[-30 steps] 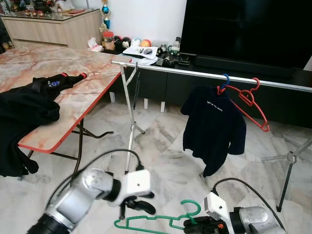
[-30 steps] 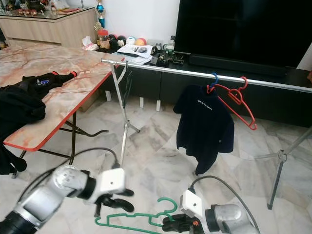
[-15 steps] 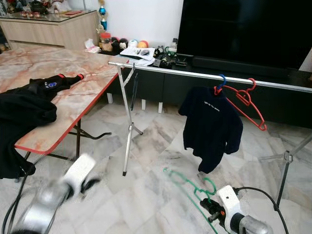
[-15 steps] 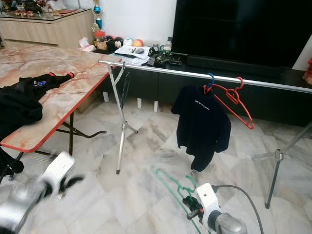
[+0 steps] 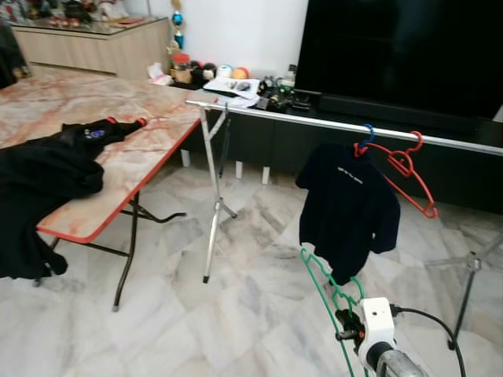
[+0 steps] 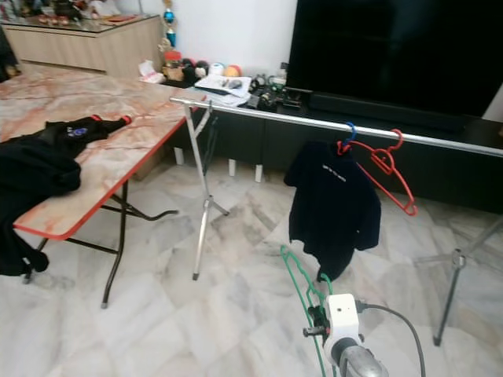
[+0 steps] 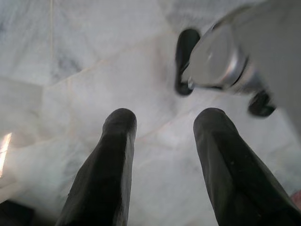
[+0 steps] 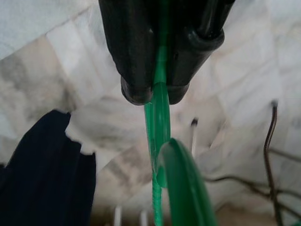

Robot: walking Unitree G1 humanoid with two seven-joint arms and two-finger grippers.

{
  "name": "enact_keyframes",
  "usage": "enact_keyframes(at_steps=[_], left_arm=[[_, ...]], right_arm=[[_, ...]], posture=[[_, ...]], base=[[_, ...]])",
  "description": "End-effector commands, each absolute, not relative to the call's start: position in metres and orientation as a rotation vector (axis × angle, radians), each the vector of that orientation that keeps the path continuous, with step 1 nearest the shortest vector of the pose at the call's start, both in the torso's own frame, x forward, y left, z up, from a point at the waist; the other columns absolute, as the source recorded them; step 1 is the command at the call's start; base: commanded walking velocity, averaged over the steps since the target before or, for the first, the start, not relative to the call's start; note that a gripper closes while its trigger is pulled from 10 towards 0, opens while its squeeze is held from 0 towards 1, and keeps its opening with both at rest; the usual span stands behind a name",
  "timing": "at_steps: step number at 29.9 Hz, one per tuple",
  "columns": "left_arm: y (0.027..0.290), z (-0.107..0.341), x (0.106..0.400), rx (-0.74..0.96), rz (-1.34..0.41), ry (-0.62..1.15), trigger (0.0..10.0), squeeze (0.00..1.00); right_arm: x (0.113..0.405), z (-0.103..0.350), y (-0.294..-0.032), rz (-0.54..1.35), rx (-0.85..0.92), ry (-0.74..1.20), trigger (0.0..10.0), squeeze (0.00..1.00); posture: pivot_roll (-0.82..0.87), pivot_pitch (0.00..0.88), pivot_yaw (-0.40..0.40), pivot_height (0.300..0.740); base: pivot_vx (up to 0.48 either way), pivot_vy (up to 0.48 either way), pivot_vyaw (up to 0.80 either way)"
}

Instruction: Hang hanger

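Right wrist view: right gripper [image 8: 157,92], black fingers pinched together on the green hanger [image 8: 160,122].
Green hanger: thin plastic, bright green, curved hook (blurred by closeness); held up over the marble floor [image 5: 236,314], low and in front of the rail [image 5: 330,122], apart from it.
Rail: silver, carrying a dark T-shirt [image 5: 346,204] on a blue hook and a red hanger [image 5: 405,169].
Left gripper [image 7: 162,141]: fingers apart, nothing between them, above floor.
Table [image 5: 134,157]: marble-patterned top, dark clothes [image 5: 47,169] lying on it.
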State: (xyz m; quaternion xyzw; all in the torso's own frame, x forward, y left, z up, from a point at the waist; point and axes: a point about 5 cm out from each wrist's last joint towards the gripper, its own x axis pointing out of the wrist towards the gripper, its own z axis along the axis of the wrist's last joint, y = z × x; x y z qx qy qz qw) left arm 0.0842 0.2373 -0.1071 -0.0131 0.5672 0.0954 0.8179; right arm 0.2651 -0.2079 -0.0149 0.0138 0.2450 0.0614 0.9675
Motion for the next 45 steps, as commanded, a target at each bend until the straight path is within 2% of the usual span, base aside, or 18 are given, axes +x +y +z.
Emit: enact_keyframes(at_steps=[1,7,13,26,45], left_arm=[[0.236,-0.108,0.085,-0.027,0.208,1.208,10.0,0.0],[0.241,-0.1,0.113,0.008,0.169,1.143,10.0,0.0],[0.244,-0.096,0.125,0.059,0.146,1.126,10.0,0.0],[0.233,-0.105,0.106,0.021,0.129,1.196,10.0,0.0],[0.235,-0.101,0.116,0.016,0.13,1.165,10.0,0.0]], right_arm=[[0.27,-0.01,-0.212,0.072,0.049,0.465,10.0,0.0],[0.27,-0.012,-0.203,0.055,0.059,0.445,10.0,0.0],[0.268,-0.014,-0.197,0.057,0.067,0.444,10.0,0.0],[0.267,-0.015,-0.195,0.101,-0.012,0.45,10.0,0.0],[0.285,0.0,-0.194,0.093,-0.031,0.405,10.0,0.0]], posture=[[0.14,0.0,-0.047,0.74],[0.13,0.0,-0.028,0.74],[0.14,0.0,-0.022,0.74],[0.15,0.0,-0.029,0.74],[0.16,0.0,-0.031,0.74]], base=[[0.0,0.0,0.0],[0.0,0.0,0.0],[0.0,0.0,0.0],[0.204,0.0,0.0],[0.326,0.0,0.0]])
